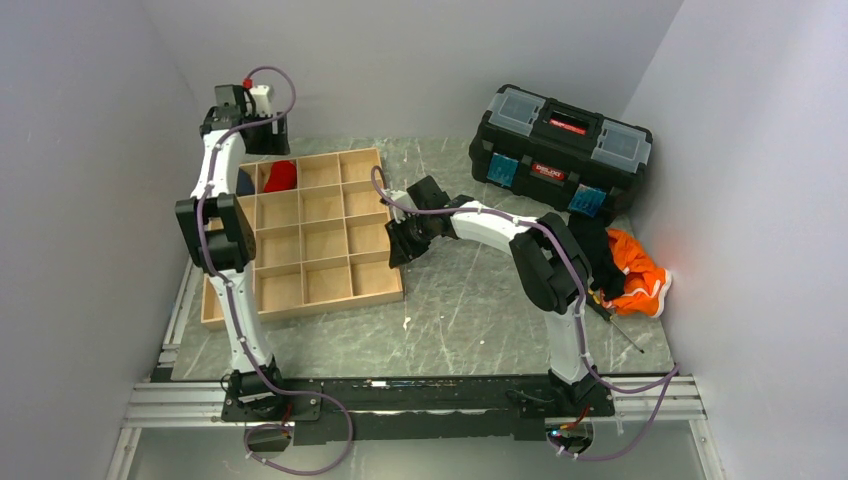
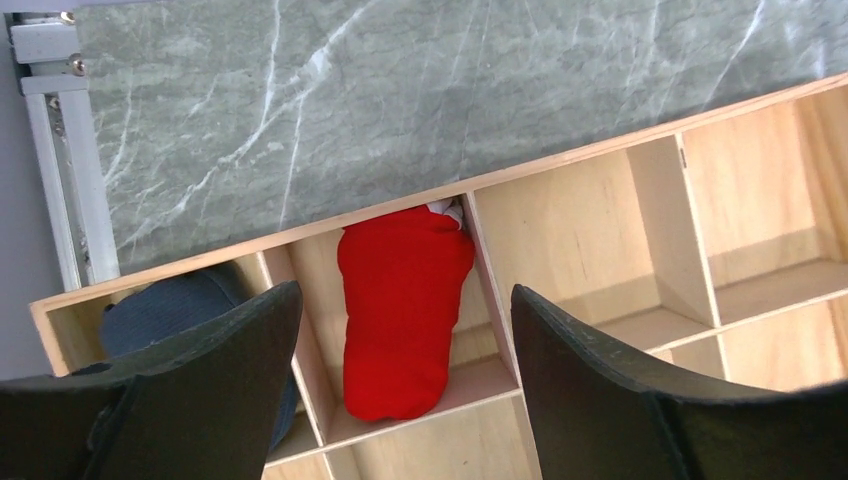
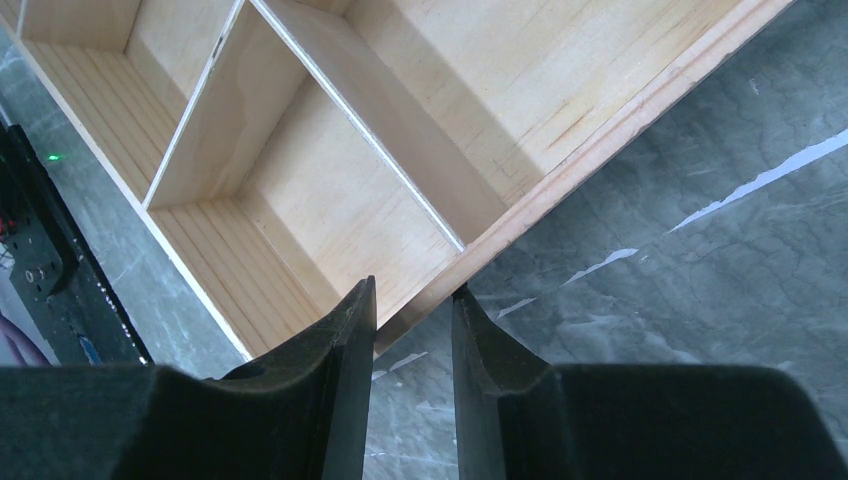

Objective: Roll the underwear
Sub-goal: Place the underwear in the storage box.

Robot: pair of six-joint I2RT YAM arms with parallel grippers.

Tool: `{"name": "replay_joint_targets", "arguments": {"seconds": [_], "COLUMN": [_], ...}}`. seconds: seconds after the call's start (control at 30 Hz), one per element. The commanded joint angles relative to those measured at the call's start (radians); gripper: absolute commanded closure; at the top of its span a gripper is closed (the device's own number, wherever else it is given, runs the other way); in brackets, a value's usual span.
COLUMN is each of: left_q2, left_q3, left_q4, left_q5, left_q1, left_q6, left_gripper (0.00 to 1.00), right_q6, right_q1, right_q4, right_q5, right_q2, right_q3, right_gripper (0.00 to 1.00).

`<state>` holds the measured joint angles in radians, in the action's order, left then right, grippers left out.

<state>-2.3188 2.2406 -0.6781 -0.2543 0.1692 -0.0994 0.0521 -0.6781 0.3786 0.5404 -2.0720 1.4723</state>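
Left wrist view gives us the clearest look at the underwear (image 2: pixel 400 310): it is a tight red roll lying lengthwise in one compartment of the wooden tray (image 2: pixel 560 230), with a bit of white trim showing at its far end. It nearly fills the compartment from the outer wall to the near divider. We take that snug fit to be why it sits there, since the walls should keep the roll from unwinding. From the top view, this compartment is in the far row, second from the left. A navy bundle (image 2: pixel 165 310) sits in the corner compartment next to it, on the other side of a divider.

Our left fingers (image 2: pixel 200 390) are spread wide above the roll, one to each side. They hold nothing and are not touching the fabric. With the fingers this far apart, we judge the roll can rest on its own with nothing snagging it.

Our right fingers (image 3: pixel 320 400) are closed to a narrow gap around the tray's outer wall, near its front right corner, where it meets the marbled surface (image 3: pixel 700 250). We believe this grip is there to stop the light tray from sliding while the other arm works at the far side.

A black toolbox (image 1: pixel 560 150) stands at the back right. An orange cloth (image 1: pixel 638 275) and a black cloth (image 1: pixel 598 250) lie at the right edge, well away from the tray.

Judging from how things lie, the rolling looks done.
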Motion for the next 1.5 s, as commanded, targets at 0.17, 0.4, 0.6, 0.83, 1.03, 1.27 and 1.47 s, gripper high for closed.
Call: {"name": "replay_joint_targets", "arguments": {"seconds": [0.17,0.4,0.6,0.83,1.03,1.27,1.47], "left_q2": [-0.092,-0.148,-0.155,-0.144,-0.154,-0.164,-0.146], "left_q3": [0.025,0.052,0.038,0.022,0.041,0.030,0.027], "left_q4": [0.010,0.002,0.009,0.036,0.032,0.023,0.016], "left_q5": [0.186,0.277,0.380,0.469,0.511,0.530,0.472], "left_q1": [-0.056,-0.084,-0.103,-0.102,-0.099,-0.088,-0.077], "left_q6": [-0.126,-0.176,-0.212,-0.220,-0.237,-0.261,-0.240], "left_gripper": [0.25,0.22,0.18,0.15,0.14,0.15,0.14], "right_q6": [-0.068,-0.072,-0.072,-0.071,-0.072,-0.069,-0.067], "right_q1": [-0.048,-0.048,-0.047,-0.047,-0.046,-0.048,-0.049], "right_q4": [0.054,0.055,0.056,0.056,0.054,0.052,0.052], "right_q5": [0.059,0.059,0.061,0.065,0.064,0.070,0.069], "right_q2": [-0.072,-0.079,-0.081,-0.084,-0.079,-0.082,-0.082], "right_q3": [-0.011,-0.011,-0.011,-0.011,-0.015,-0.018,-0.014], "right_gripper": [1.00,1.00,1.00,1.00,1.00,1.00,1.00]}}
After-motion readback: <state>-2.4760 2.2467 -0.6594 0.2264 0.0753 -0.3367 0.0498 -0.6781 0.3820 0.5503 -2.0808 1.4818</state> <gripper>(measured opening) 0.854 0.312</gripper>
